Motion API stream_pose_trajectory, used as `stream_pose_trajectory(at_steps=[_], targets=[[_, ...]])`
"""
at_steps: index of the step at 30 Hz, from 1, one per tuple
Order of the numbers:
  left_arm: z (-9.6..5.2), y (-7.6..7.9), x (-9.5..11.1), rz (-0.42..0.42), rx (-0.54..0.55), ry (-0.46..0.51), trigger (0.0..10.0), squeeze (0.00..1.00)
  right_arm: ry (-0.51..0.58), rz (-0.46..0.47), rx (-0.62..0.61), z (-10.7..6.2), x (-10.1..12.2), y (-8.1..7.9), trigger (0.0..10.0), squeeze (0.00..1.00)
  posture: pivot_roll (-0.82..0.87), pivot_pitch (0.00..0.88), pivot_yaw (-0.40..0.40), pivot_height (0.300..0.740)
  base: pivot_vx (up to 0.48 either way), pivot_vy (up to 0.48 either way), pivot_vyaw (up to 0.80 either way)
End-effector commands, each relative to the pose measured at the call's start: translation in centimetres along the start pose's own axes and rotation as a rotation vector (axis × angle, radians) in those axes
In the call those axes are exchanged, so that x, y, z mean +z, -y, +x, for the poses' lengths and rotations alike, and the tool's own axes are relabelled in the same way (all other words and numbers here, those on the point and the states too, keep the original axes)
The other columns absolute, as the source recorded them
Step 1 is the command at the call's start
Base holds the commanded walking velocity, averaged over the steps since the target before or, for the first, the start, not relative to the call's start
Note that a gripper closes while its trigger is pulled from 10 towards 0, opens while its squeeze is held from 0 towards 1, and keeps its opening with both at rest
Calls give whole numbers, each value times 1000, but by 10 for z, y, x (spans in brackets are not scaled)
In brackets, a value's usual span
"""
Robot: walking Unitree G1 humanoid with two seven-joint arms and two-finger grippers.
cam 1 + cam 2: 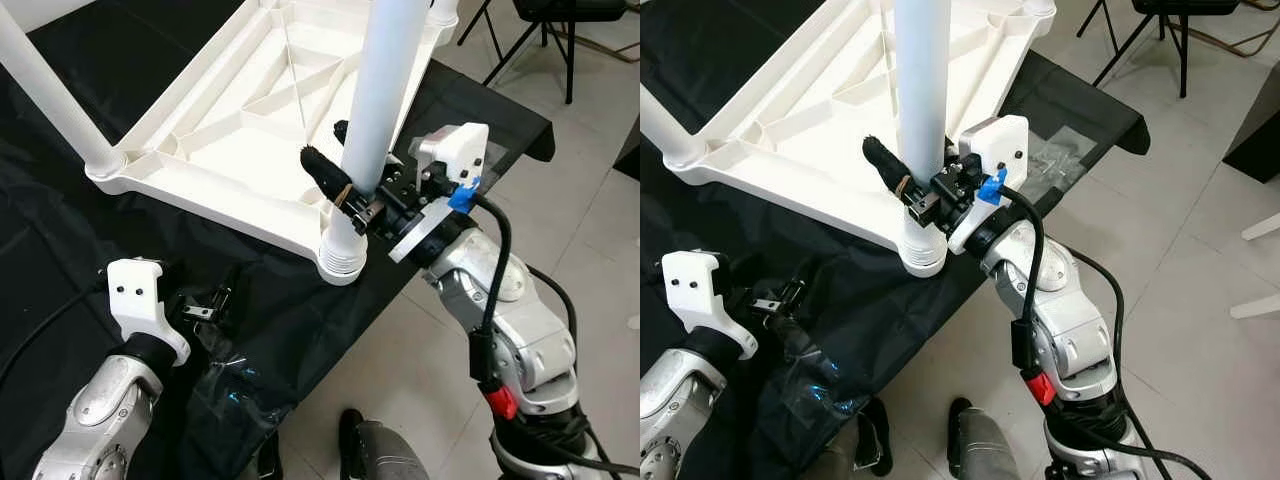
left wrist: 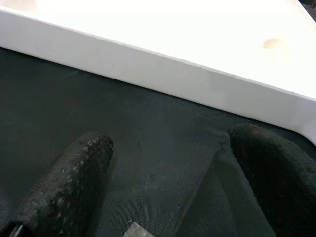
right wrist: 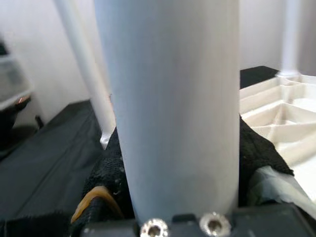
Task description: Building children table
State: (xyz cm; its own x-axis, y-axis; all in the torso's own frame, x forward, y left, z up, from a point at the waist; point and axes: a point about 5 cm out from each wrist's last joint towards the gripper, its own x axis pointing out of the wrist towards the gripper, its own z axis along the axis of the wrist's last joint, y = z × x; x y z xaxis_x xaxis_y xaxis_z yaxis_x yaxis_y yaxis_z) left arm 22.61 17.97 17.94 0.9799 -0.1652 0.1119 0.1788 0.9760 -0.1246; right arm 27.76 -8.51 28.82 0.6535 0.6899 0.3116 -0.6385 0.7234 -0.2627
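Right pincer [image 1: 345, 170] clamps table leg [image 1: 385, 90].

Tabletop [image 1: 230, 140] upside down on cloth [image 1: 60, 240]; leg [image 1: 385, 100] upright at near corner.

right arm raised, bent | right gripper [image 1: 345, 170] fingers clamped both sides | left gripper [image 2: 163, 163] low, fingers apparently apart

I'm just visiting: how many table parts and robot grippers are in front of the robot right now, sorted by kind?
Tabletop, white, upside down on the black cloth: 1
White legs standing up from its corners: 3 (gripped leg, left leg, far leg)
Grippers: 2 (right gripper shut on the gripped leg, left gripper open over the cloth)
Total: 6
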Motion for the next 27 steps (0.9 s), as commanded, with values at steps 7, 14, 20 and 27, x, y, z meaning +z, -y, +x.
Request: stream_pose_trajectory(at_steps=[7, 14, 20, 27], targets=[[-3, -1, -6, -17, 19, -19, 10000, 0, -154, -11, 68, 2, -21, 11, 10000, 0, -50, 382, -32, 740, 0, 0, 0], [-3, -1, -6, -21, 17, -19, 10000, 0, -126, -5, 275, 5, -16, 9, 10000, 0, -49, 381, -33, 740, 0, 0, 0], [-4, 0, -5, -21, 21, -17, 10000, 0, -101, -71, 468, 4, -12, 6, 10000, 0, -42, 383, -37, 740, 0, 0, 0], [-5, 0, -5, -22, 19, -19, 10000, 0, -82, -91, 579, 2, -9, 3, 10000, 0, -42, 380, -36, 740, 0, 0, 0]])
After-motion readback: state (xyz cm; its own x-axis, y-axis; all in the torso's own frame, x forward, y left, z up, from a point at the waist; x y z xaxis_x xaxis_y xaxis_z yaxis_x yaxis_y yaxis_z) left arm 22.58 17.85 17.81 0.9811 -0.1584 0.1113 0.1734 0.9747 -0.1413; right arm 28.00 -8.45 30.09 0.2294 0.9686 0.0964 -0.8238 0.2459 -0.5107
